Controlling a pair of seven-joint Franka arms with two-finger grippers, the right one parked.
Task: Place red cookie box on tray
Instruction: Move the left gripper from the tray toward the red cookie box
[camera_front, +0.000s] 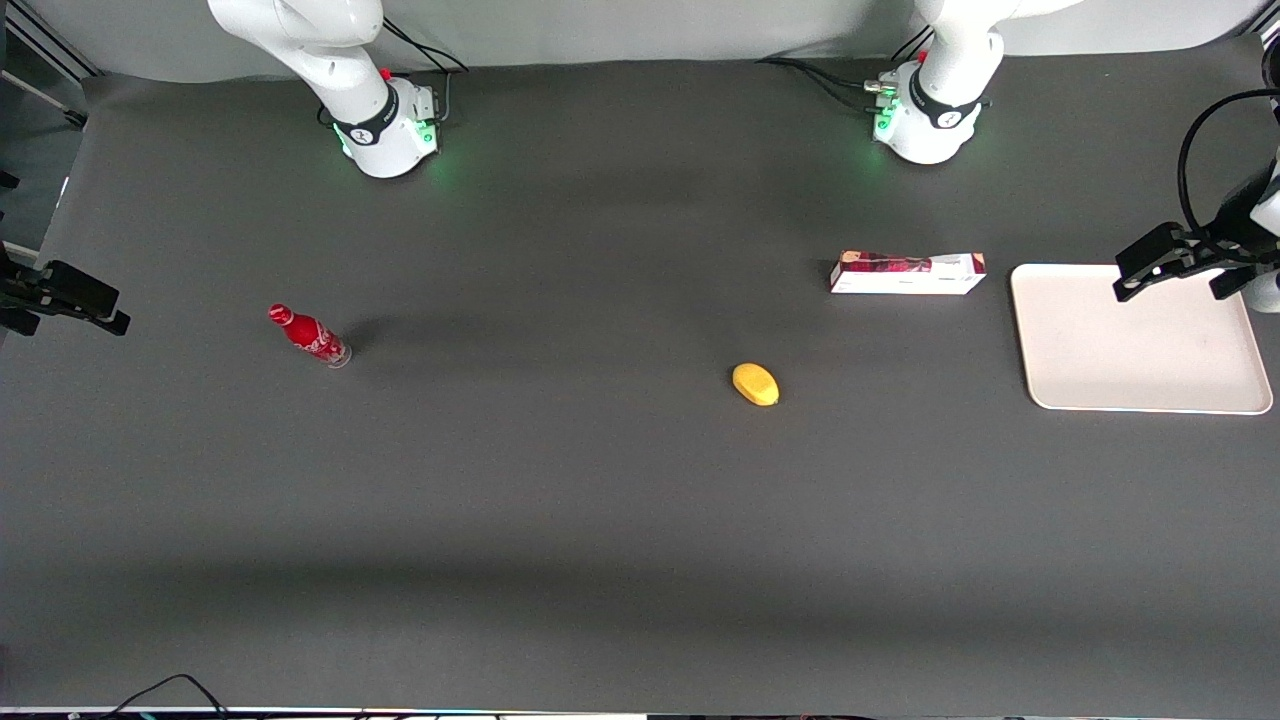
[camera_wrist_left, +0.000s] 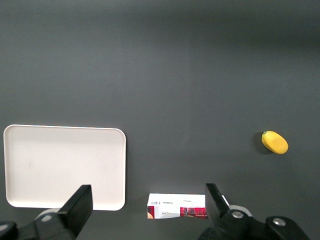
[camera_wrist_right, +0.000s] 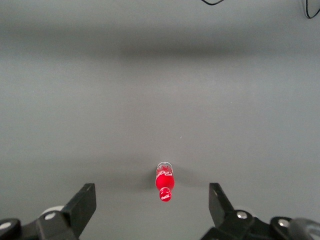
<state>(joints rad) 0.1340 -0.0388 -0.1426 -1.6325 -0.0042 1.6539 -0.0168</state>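
The red cookie box (camera_front: 905, 272) lies on the dark table, with its dark red face up and a white narrow side toward the front camera. It also shows in the left wrist view (camera_wrist_left: 177, 206). The cream-white tray (camera_front: 1140, 340) lies beside the box, toward the working arm's end of the table, and nothing is on it. The tray also shows in the left wrist view (camera_wrist_left: 65, 165). My left gripper (camera_front: 1175, 280) hangs high above the tray's farther edge, open and empty. In the left wrist view the gripper (camera_wrist_left: 148, 191) has its fingers spread wide, well above the box and tray.
A yellow lemon-shaped fruit (camera_front: 755, 384) lies nearer the front camera than the box, and shows in the left wrist view (camera_wrist_left: 274, 142). A small red soda bottle (camera_front: 308, 336) stands toward the parked arm's end. The working arm's base (camera_front: 925, 120) stands farther back than the box.
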